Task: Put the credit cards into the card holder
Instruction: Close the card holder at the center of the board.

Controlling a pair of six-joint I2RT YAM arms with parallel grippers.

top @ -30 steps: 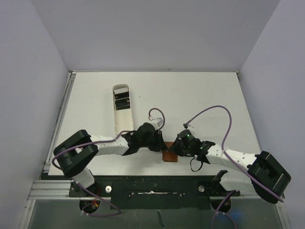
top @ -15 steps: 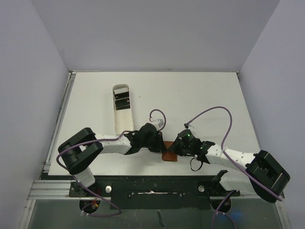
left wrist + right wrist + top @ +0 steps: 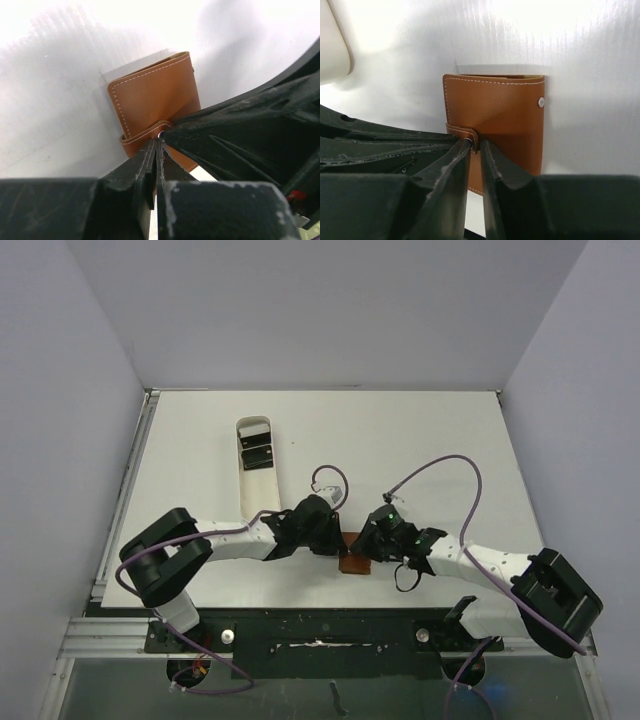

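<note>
Brown leather card holder (image 3: 495,120): probably light, supple; take its closure tab (image 3: 462,132). Left gripper (image 3: 159,137) together, right gripper (image 3: 475,146) slightly apart.

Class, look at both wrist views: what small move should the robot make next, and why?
Likely open both grippers and back away, to let go of the wallet. The wallet lies closed, the cards sit in the tray, and both grippers meet at the tab: the left gripper shut, the right with a slight gap.
</note>
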